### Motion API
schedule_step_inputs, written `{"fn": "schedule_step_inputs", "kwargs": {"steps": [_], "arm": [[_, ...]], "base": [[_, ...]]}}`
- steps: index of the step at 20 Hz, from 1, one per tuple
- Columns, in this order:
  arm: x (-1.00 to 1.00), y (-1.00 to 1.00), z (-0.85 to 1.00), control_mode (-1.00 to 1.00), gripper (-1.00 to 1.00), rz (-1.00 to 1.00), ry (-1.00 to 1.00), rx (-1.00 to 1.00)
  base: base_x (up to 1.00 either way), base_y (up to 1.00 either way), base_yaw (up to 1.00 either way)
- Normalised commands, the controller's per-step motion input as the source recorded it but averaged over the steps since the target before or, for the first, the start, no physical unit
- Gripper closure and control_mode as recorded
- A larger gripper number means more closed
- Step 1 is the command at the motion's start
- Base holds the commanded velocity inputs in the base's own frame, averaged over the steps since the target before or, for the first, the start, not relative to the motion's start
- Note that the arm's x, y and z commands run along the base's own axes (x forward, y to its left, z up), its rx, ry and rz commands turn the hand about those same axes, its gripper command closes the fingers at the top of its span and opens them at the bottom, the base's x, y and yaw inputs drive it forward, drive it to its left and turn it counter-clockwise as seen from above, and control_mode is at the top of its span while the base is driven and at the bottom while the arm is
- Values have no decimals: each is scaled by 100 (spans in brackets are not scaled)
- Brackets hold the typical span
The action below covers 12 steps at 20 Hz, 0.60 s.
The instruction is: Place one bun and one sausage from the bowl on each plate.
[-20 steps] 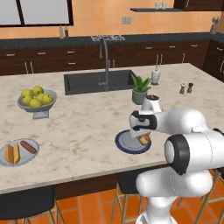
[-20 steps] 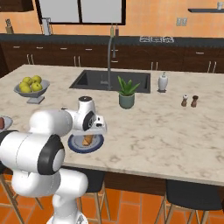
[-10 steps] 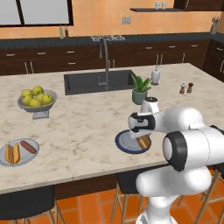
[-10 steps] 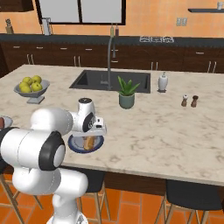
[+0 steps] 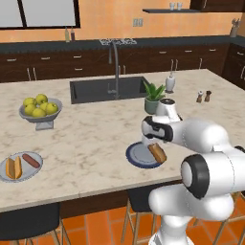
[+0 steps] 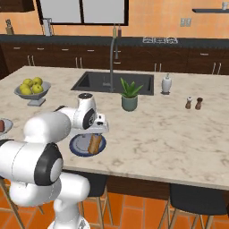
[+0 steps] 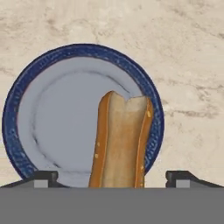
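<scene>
I have the gripper low over the blue-rimmed plate at centre frame in the hand view, fingers spread wide and clear of the bun, which lies on the plate's right half, reaching over its near rim. So I judge this bun delivered. At lower left of the left base view the pale plate already carries a bun and a sausage. Next I must lift clear and fetch a sausage for this plate.

Under my hand the bun looks matt and bready, its plate smooth glazed ceramic (rim pebbled), the counter polished marble.
</scene>
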Motion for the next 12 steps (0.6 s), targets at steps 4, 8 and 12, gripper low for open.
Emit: {"fn": "schedule_step_inputs", "kwargs": {"steps": [4,8,12], "arm": [[-86,9,88,-100,-100,-14,-14,0],[-100,22,99,-100,-100,-19,-23,0],[-100,34,84,-100,-100,-13,-25,0]], "base": [[0,0,0],[0,0,0],[0,0,0]]}}
